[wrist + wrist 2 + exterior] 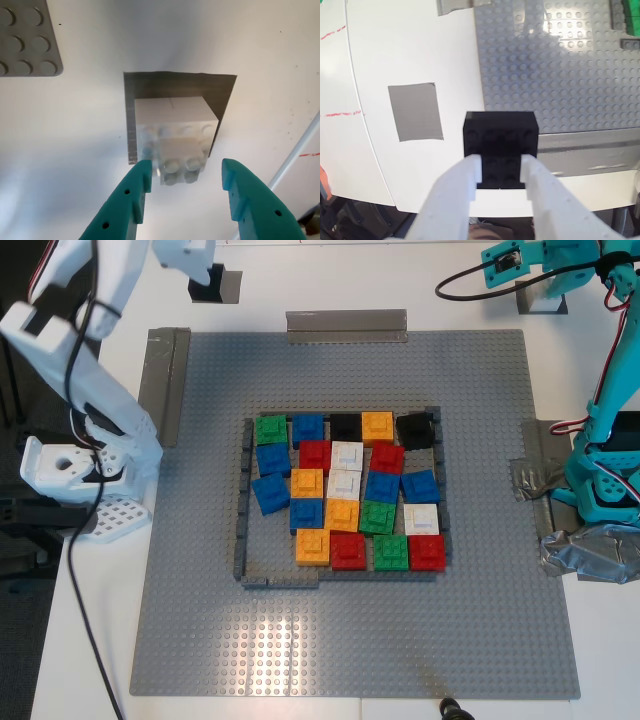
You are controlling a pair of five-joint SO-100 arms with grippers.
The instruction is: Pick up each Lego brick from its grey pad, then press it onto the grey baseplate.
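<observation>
Two arms flank the baseplate (pixel 350 640). Some twenty bricks (pixel 345 502) sit packed inside a thin dark frame (pixel 240 530) mid-plate, w/ tape strips (pixel 346 324) at the plate's far and side edges. First gripper (pixel 186 186), teal, hangs w/ jaws apart astride a white brick (pixel 175 135) on its grey pad (pixel 220 92), not pinching it. Second gripper (pixel 501 172), white, is clamped on a black brick (pixel 500 137) held above the plate's edge; empty pad (pixel 415 111) nearby. In the exterior view both grippers are mostly cut off at the far edge.
</observation>
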